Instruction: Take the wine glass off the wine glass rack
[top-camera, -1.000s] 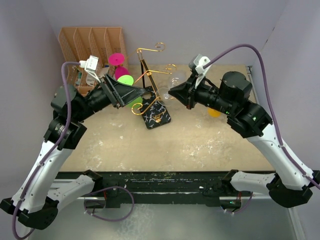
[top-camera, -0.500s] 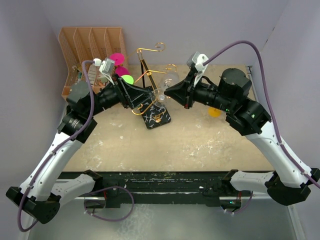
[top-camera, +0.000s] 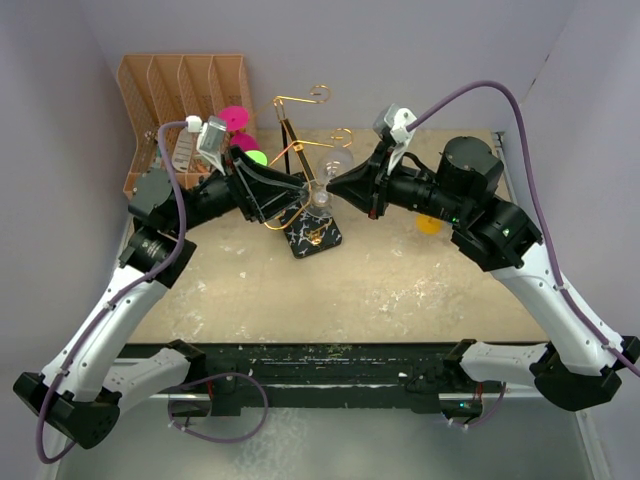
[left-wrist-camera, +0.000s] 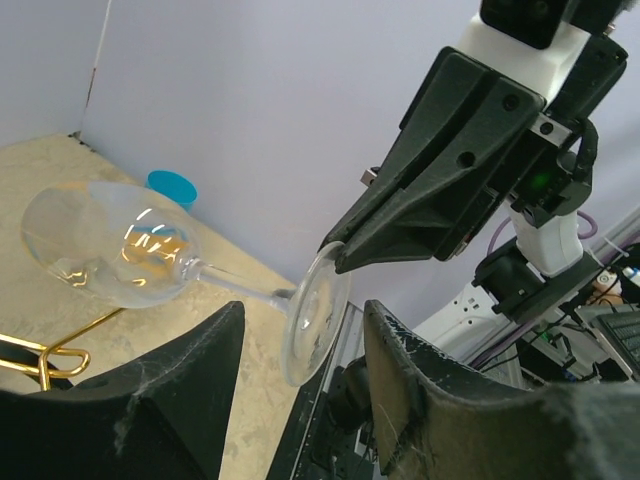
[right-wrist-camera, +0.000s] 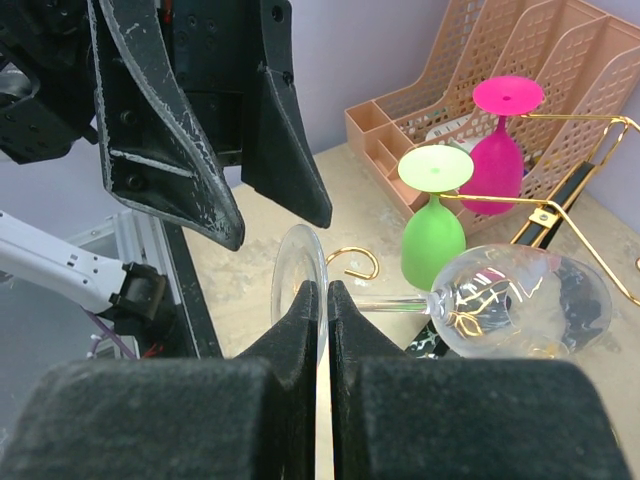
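The left gripper (left-wrist-camera: 305, 325) is straddling the round foot of a clear, stemmed wine glass (left-wrist-camera: 110, 245), its black fingers (left-wrist-camera: 190, 390) standing apart on either side without touching it. The glass is lying sideways in the air, its bowl near a gold wire arm of the black-based wine glass rack (top-camera: 313, 232). The right gripper (right-wrist-camera: 322, 295) is pinching the foot's thin edge. That slim grip could slip or pivot, knocking the bowl against the wire or dropping it onto the tabletop (top-camera: 400, 280).
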